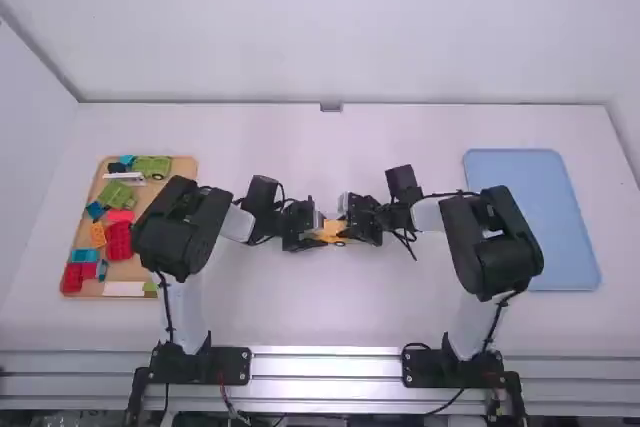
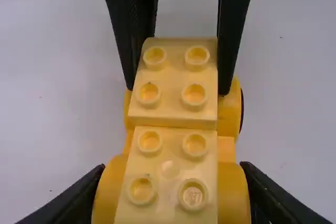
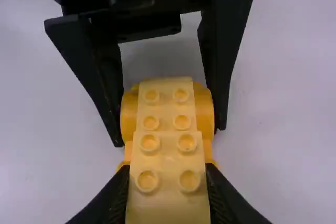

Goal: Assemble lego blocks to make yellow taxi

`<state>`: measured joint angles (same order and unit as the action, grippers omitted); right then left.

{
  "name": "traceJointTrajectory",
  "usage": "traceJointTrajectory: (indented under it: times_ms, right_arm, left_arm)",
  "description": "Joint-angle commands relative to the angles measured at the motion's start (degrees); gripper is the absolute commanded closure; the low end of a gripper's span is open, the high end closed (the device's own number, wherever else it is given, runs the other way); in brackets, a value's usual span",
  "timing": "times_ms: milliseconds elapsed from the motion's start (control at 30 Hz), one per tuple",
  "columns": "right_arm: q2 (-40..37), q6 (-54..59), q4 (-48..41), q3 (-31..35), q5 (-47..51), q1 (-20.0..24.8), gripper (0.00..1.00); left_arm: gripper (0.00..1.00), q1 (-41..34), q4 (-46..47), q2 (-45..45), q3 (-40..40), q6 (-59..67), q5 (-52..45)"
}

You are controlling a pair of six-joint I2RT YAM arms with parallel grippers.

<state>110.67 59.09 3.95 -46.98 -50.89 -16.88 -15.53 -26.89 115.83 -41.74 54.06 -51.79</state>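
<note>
Yellow taxi build (image 2: 170,156) sits mid-table btwn both grippers – smooth, hard plastic, pale-yellow tops w/ round hollow studs, four per block, two blocks in a row w/ a straight seam. Lower parts = deeper yellow, w/ rounded wheel shapes bulging at the sides.

L gripper (image 1: 318,231) pinches one end by its rounded sides, black fingers hard up against them. R gripper (image 1: 346,227) has the other end squeezed btwn its slim, tapered fingers, flanking the studded block.

Around: tan tray (image 1: 185,167) on the left w/ loose pcs – green vehicle-like ones (image 1: 117,195), red blocks (image 1: 118,241), a long white piece (image 1: 125,179). L arm (image 1: 190,227) hangs over its right side, hiding part. Flat blue tray (image 1: 520,217) on the right, R arm (image 1: 490,242) in front of its near-left side. In high view the grippers cover much of the build.
</note>
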Motion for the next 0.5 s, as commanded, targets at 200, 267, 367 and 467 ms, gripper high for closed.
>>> traceJointTrajectory:
  times_ms: [200,267,367,467]
  right_arm:
    - [1.4,0.7,-0.1,-1.0,1.2,-0.4,0.42]
    - [1.4,0.7,0.0,-1.0,0.8,-0.3,0.38]
    - [1.3,0.7,0.1,-1.2,-0.5,-0.2,0.35]
    - [0.6,0.7,-0.7,-1.5,-2.3,0.5,0.34]
  left_arm:
    - [0.56,-0.2,0.9,1.5,0.1,-0.7,0.3]
    - [0.56,-0.2,0.9,1.5,0.1,-0.7,0.3]
    - [0.56,-0.2,0.9,1.5,0.1,-0.7,0.3]
    - [0.56,-0.2,0.9,1.5,0.1,-0.7,0.3]
